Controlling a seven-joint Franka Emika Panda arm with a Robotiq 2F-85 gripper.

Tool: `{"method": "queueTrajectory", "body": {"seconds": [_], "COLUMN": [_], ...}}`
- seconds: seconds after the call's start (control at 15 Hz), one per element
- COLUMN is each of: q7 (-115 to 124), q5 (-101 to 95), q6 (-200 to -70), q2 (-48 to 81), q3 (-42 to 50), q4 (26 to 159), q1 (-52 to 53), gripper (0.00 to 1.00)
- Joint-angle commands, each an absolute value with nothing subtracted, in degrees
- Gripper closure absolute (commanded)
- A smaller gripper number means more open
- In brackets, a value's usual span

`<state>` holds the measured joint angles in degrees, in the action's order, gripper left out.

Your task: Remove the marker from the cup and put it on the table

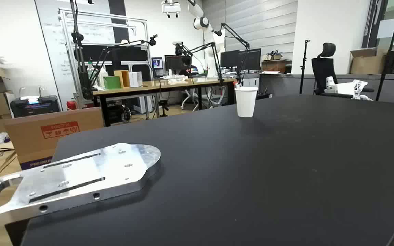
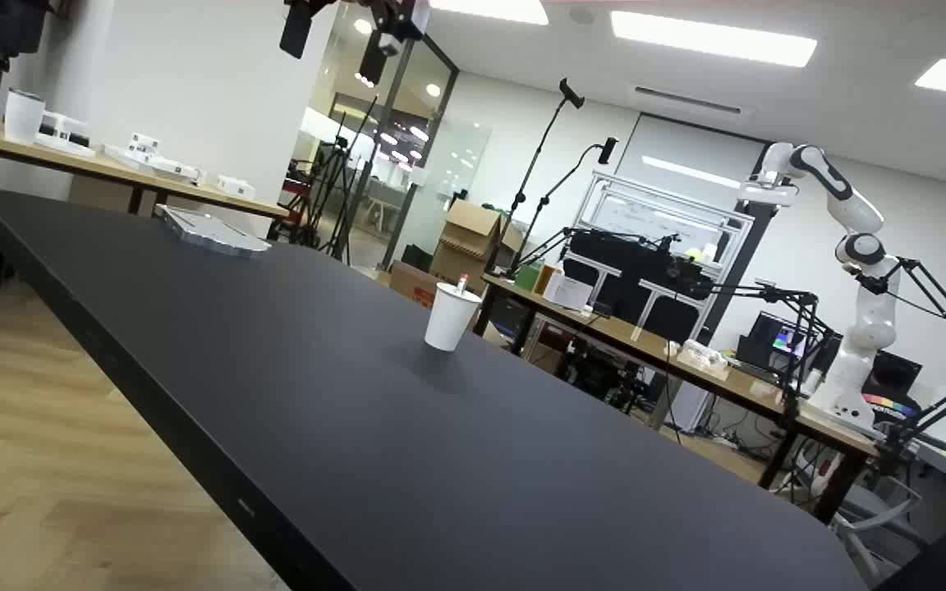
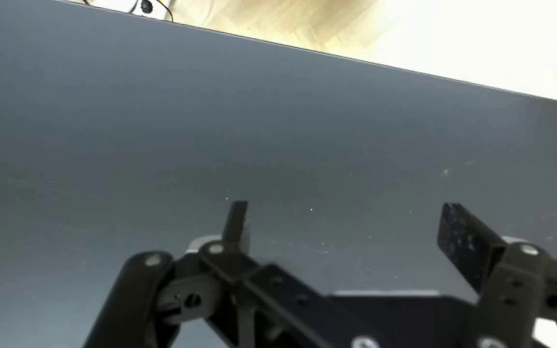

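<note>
Nearest the wrist camera, the gripper (image 3: 344, 208) is holding its fingers (image 3: 464, 241) wide apart; in an exterior view it is hanging higher than the white cup (image 2: 450, 320). The marker (image 2: 462, 284) is sitting in the cup, long axis running steeply with a slight tilt, reddish end pointing up past the rim, lower end hidden. The cup is standing upright on the black table (image 2: 473, 460); a metal plate (image 1: 84, 174) is lying well apart from it.

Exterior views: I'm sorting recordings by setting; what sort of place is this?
Probably a robotics lab: in both exterior views, a white robot arm and computer monitors stand in the background, and a slotted metal plate lies at the edge of the black table.
</note>
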<state>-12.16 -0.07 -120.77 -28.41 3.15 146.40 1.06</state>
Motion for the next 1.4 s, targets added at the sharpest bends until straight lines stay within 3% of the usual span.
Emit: {"method": "queueTrajectory", "body": {"seconds": [0.0,1.07,1.33], "q7": [-12.1,-12.11,-15.18], "q5": [-0.11,-0.11,-0.53], "q6": [-120.64,-120.64,-122.88], "q2": [-28.4,-28.4,-21.8], "q3": [3.21,3.21,4.91], "q4": [146.31,146.31,142.68], "q1": [1.14,1.14,0.73], "gripper": [0.0,0.0,0.0]}}
